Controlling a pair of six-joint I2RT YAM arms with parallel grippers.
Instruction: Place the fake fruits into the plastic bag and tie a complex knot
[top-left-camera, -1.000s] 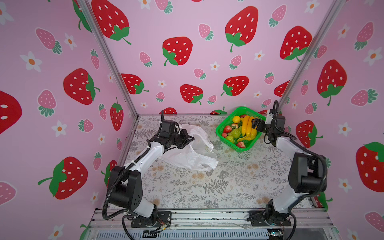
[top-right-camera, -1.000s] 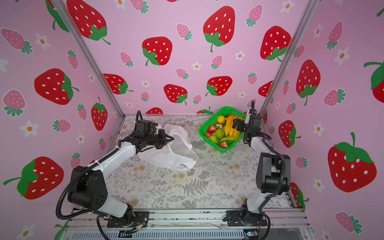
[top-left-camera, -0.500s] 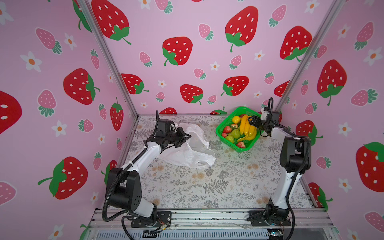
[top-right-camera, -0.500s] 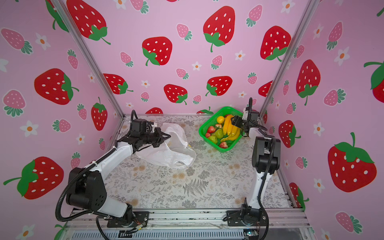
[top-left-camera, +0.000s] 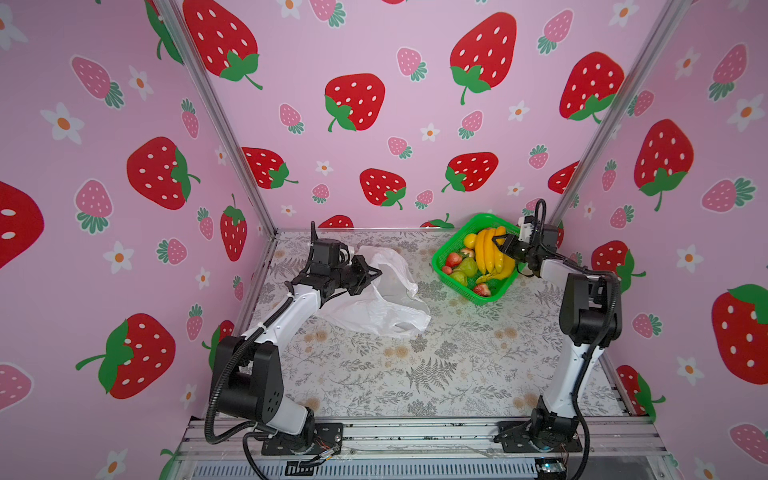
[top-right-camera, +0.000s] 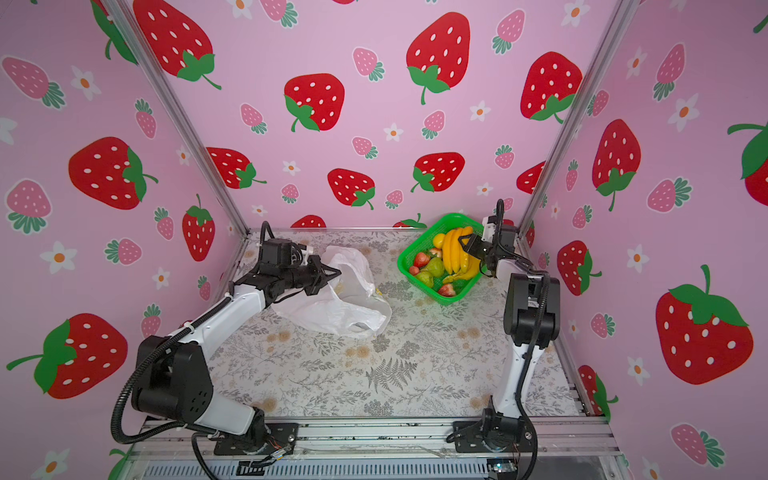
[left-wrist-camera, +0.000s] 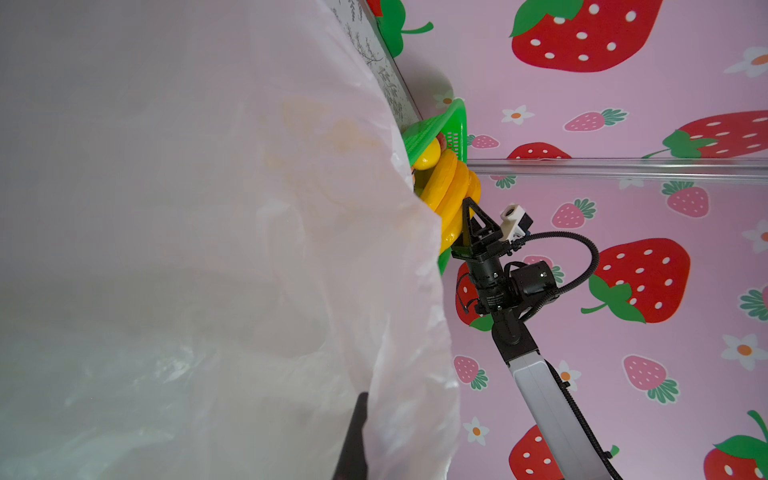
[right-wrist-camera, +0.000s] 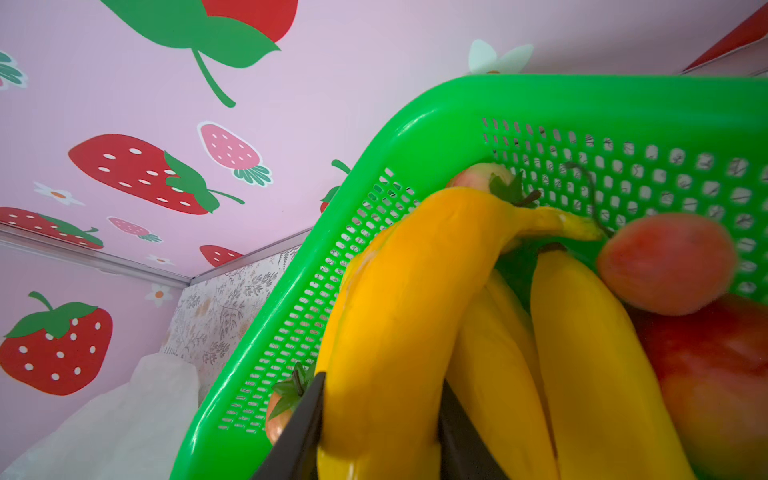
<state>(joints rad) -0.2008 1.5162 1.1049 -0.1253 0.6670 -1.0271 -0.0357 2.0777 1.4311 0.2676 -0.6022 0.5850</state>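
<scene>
A bunch of yellow bananas (right-wrist-camera: 399, 332) lies in the green basket (top-left-camera: 465, 286) at the surface's back right, the right gripper (right-wrist-camera: 380, 432) fingers straddling one banana. Being joined, the bunch may snag neighbouring fruit. The left gripper (top-left-camera: 368, 274), fingers pressed together, pinches the plastic bag (top-left-camera: 386, 307); its mouth could sag.

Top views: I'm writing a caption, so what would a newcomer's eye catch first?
The green basket heaped with fake fruits at the table's far right, where the right tool closes around a yellow banana. Left of it, the white plastic bag lies crumpled, pinched by the left tool.
</scene>
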